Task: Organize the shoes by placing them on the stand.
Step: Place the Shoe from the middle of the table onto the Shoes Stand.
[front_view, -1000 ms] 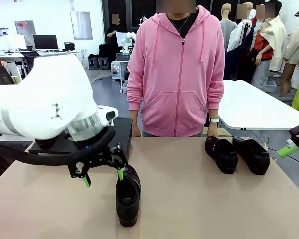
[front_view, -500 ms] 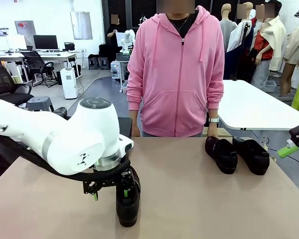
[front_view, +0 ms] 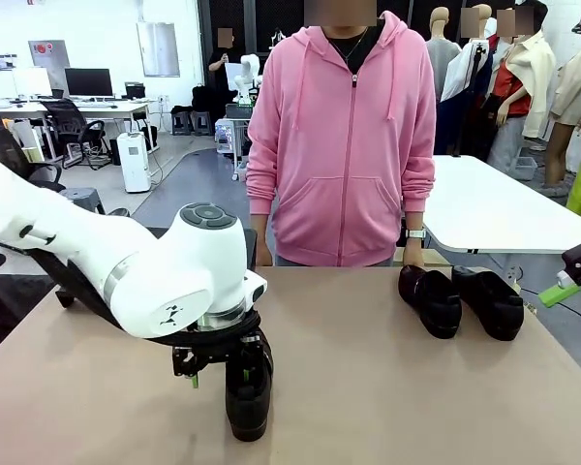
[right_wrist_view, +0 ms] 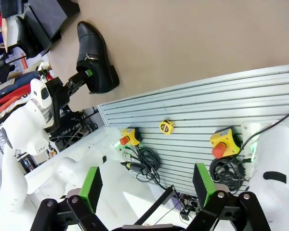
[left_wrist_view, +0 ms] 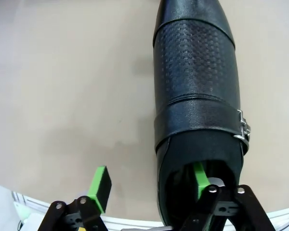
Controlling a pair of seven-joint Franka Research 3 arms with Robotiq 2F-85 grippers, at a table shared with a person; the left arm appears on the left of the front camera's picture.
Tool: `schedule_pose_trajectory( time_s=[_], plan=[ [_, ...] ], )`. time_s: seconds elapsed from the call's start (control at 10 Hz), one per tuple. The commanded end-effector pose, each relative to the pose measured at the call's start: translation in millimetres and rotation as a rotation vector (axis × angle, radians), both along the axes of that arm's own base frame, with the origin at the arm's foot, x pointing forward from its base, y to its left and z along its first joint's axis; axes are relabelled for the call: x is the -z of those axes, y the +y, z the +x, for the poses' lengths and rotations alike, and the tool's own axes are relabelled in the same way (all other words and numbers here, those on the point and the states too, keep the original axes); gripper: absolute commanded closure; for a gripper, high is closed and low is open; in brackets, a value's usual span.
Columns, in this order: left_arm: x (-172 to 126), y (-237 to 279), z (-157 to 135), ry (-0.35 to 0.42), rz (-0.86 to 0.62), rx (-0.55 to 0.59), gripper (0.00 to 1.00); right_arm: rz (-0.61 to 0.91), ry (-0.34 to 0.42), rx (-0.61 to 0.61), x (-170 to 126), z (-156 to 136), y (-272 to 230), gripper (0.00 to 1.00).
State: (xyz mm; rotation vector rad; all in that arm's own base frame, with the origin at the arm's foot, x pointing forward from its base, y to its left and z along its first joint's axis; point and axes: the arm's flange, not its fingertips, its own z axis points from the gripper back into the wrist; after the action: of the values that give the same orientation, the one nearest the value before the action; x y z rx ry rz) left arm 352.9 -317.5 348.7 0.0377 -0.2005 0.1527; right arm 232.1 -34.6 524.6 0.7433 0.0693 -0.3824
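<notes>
Presently, the left gripper (left_wrist_view: 149, 174) is positioned over one shoe (left_wrist_view: 197, 82) lying on the table (left_wrist_view: 62, 96) near the robot. The shoe's side wall is straddled, one finger inside, jaws unclamped. The right gripper (right_wrist_view: 147, 185) is held spread, empty. Two more shoes (front_view: 431, 300) are seen far right.

Light: bright, even, indoor.
Shadows: soft, faint beside the shoe (left_wrist_view: 197, 96) on the counter (left_wrist_view: 62, 96).
Glare: mild sheen on its toe.
Edges: wrist views bow slightly; focus sharp.
</notes>
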Motion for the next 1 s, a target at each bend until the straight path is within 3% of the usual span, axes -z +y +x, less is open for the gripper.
schedule_pose_trajectory(
  time_s=[0.0,0.7,0.8,0.9],
  plan=[
    [1.8,-7.3,3.3,-0.051,-0.009,-0.021,1.00,0.025,0.002,0.009,-3.9,1.0,1.5,0.00],
    [-0.9,-0.5,2.9,-0.132,-0.036,0.017,1.00,0.025,0.002,0.009,-3.9,1.0,1.5,0.00],
    [-11.7,4.0,-0.6,-0.146,-0.058,0.042,1.00,0.025,0.002,0.009,-3.9,1.0,1.5,0.00],
    [-31.7,9.1,-10.5,-0.209,-0.072,0.131,1.00,0.025,0.002,0.009,-3.9,1.0,1.5,0.00]
  ],
)
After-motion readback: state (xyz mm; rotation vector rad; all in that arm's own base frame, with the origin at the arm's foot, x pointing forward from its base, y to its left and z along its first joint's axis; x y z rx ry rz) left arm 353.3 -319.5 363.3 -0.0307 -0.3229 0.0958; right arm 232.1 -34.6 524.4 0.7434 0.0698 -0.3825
